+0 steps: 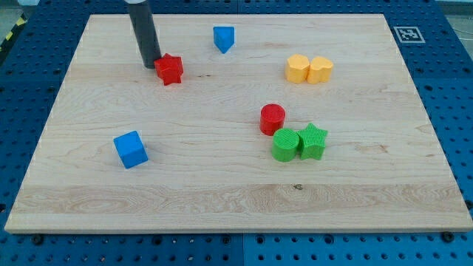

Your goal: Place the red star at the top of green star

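Observation:
The red star lies on the wooden board at the view's upper left. My tip rests right against the star's left side, touching or nearly touching it. The green star lies right of centre, lower down, pressed against a green cylinder on its left. A red cylinder stands just above and left of the green pair.
A blue wedge-like block sits near the top centre. Two yellow blocks stand side by side at the upper right. A blue cube lies at the lower left. The board's edge runs along the view's bottom.

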Action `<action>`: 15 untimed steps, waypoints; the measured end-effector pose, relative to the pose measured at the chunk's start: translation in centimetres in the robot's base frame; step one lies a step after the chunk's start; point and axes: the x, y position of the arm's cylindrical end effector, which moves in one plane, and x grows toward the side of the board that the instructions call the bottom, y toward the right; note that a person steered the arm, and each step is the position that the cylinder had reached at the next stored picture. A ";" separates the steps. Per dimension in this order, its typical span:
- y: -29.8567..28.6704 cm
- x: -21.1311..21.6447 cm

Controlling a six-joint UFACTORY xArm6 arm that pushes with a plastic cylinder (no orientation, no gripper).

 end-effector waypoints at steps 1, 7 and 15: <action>1.4 0.7; 9.5 5.1; 15.1 5.1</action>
